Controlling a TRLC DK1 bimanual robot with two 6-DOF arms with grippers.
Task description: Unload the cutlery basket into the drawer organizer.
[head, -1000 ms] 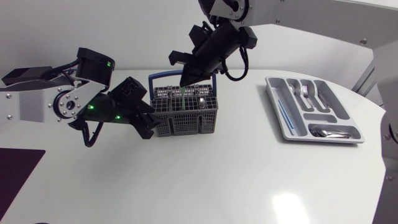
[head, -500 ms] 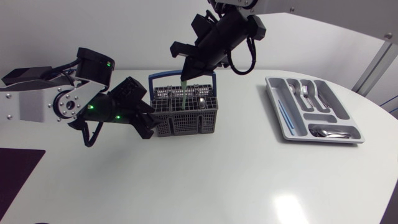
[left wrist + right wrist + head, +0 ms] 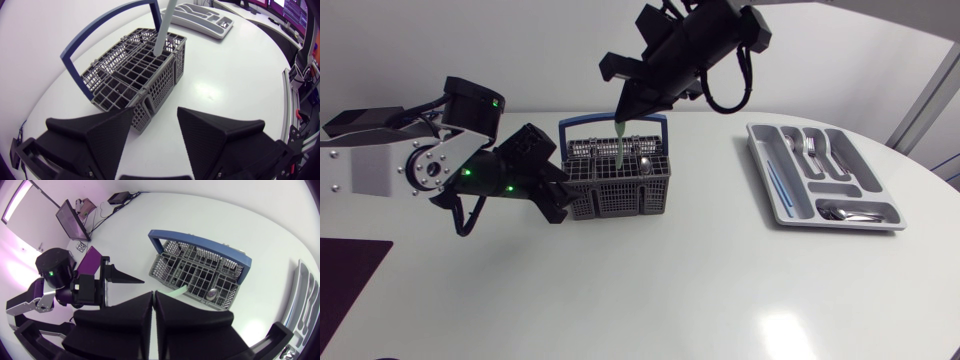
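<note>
Head view, set against a second ago: has raised the right gripper [image 3: 622, 112] higher over the far left of the glossy white table [image 3: 670, 290], drawing the pale green plastic utensil [image 3: 619, 140] further up out of the grey plastic lattice cutlery basket [image 3: 615, 190], lower end now just above the cells. Pinches that utensil between narrow, nearly closed fingers. Keeps the left gripper [image 3: 555, 195] parked as before at the basket's left wall, wedge fingers spread wide, clasping nothing, basket corner just ahead of them.

Counted: two arms, one basket with one blue hoop handle [image 3: 582, 120], one green utensil, one shiny metal spoon [image 3: 212, 294] seen in a basket cell. Also one light grey moulded drawer organizer [image 3: 761, 165] well apart at the right, holding metal forks [image 3: 810, 150], more spoons [image 3: 845, 210] and one thin blue stick [image 3: 775, 185]. Matte black on both grippers.
</note>
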